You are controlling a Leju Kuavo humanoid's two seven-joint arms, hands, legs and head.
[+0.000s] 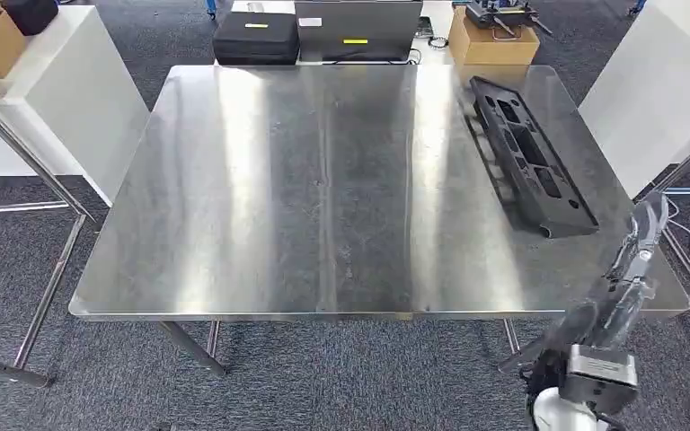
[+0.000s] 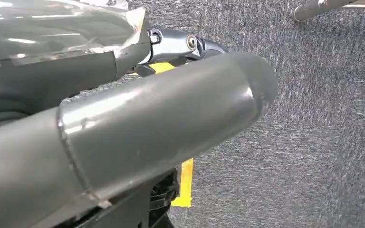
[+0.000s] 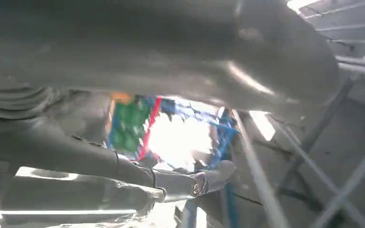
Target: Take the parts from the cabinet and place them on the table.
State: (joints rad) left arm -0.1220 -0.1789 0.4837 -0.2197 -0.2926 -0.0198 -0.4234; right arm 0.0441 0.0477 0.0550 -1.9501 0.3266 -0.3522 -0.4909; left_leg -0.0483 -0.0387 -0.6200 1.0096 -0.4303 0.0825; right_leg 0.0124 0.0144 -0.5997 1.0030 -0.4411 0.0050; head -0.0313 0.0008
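So far: we count one part (image 1: 530, 154) on the table (image 1: 323, 180), a long black piece with cut-outs, lying flat on the far right side and slanting toward the near right edge.
Done: that part touches no hand, so we judge at least one delivery finished.
Left: we cannot see the cabinet, so we cannot say how many parts remain; we expect another trip if any are left there.
Right hand: the right hand (image 1: 629, 269) hangs at the near right edge, just beside the near end of the part and apart from it. Its fingers look loosely extended with nothing in them, though the head picture is blurred there.
Left hand: the left hand (image 2: 123, 133) shows a thick grey thumb and one darker finger over carpet; we see nothing held, but whether its fingers are apart or curled we cannot tell.
Head view adds: the whole tabletop and the part's place on it, a black case, an open laptop and a cardboard box (image 1: 492, 40) beyond the far edge, and white panels (image 1: 81, 99) left and right.
Left wrist adds: grey carpet with a strip of yellow tape (image 2: 185, 183) and a metal leg (image 2: 323, 7), none of which tells us about the part.
Right wrist adds: a blurred look at the thumb and a dark finger (image 3: 180, 183) with metal bars behind; the fingers appear apart with nothing between them.
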